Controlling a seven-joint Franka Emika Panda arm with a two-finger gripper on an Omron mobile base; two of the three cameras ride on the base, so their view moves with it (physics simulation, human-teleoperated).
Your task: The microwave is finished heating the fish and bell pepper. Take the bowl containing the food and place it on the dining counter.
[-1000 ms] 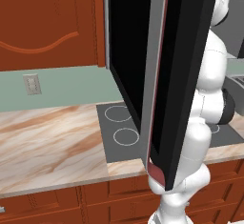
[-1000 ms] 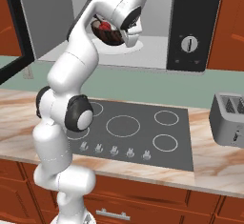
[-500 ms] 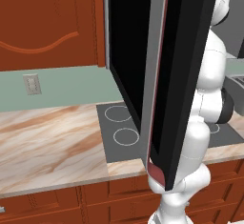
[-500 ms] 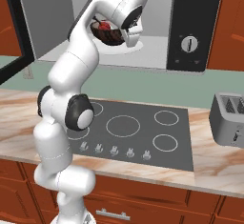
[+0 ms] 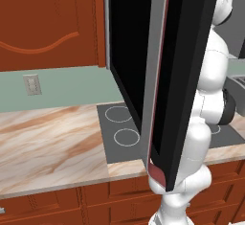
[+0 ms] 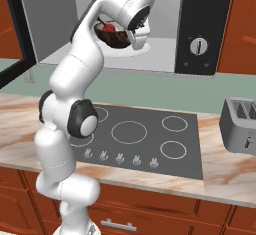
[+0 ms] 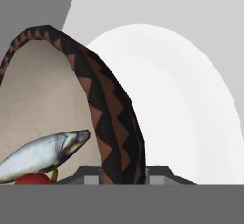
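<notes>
The microwave [image 6: 200, 24] stands open, its glossy black door [image 5: 158, 75] swung out to the left. My gripper [image 6: 132, 36] reaches into the cavity and is shut on the near rim of the dark brown bowl [image 6: 112, 38]. In the hand view the patterned bowl wall [image 7: 114, 123] runs down between my gripper's [image 7: 123, 176] two fingertips. Inside the bowl lie the silver fish [image 7: 43, 154] and the red bell pepper [image 7: 31, 179], which also shows over the rim [image 6: 106, 27]. The bowl rests on the white turntable [image 7: 186, 104]. The dining counter is out of view.
Below the microwave lies a grey cooktop [image 6: 140, 129] set in a marble counter [image 5: 48, 142]. A silver toaster [image 6: 242, 124] stands at the right. Red-brown cabinets [image 5: 48, 23] flank the microwave. The open door juts out over the counter's front edge, close beside my arm.
The jaws have closed onto the bowl's rim. Arm and bowl have shifted slightly; the door stays where it was.
</notes>
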